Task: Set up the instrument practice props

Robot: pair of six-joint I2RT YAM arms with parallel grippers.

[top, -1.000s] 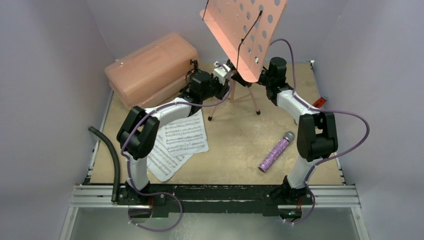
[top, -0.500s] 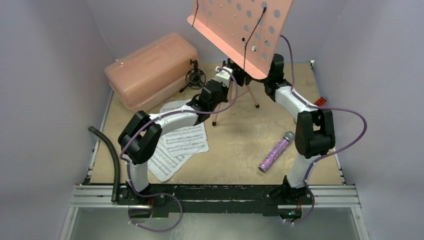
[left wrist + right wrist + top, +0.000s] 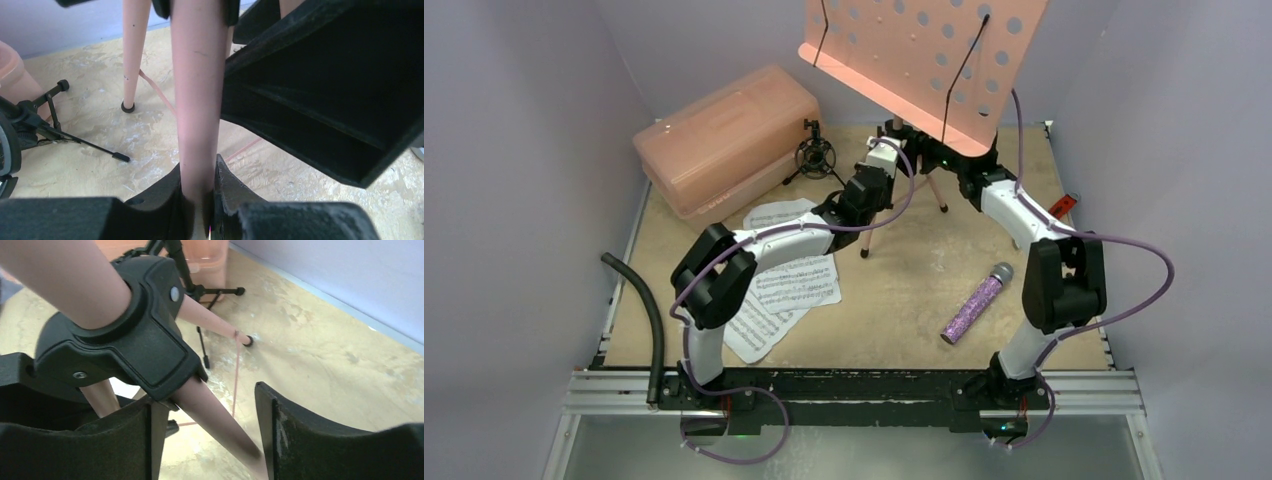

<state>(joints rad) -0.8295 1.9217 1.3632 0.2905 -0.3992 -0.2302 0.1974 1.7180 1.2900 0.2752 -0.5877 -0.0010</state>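
Note:
The pink music stand (image 3: pixel 914 60) stands at the back centre, its perforated desk tilted above both wrists. My left gripper (image 3: pixel 198 170) is shut on a pink tube of the stand (image 3: pixel 195 90) below its black hub; in the top view this left gripper (image 3: pixel 890 140) sits under the desk. My right gripper (image 3: pixel 205 405) is open, a stand leg (image 3: pixel 215 420) running loosely between its fingers beside the hub (image 3: pixel 125 335). Two sheet-music pages (image 3: pixel 789 275) lie left of centre. The purple microphone (image 3: pixel 975 303) lies on the right. The mini tripod (image 3: pixel 814 158) stands by the case.
A big pink plastic case (image 3: pixel 724 135) fills the back left corner. A black hose (image 3: pixel 646 310) curves along the left edge. A red-handled tool (image 3: pixel 1065 206) lies at the right edge. Walls close in on three sides.
The stand's desk has swung to the right and squarer to the camera. My left arm moved right with the tube in its grip. The right gripper's jaws have opened off the leg.

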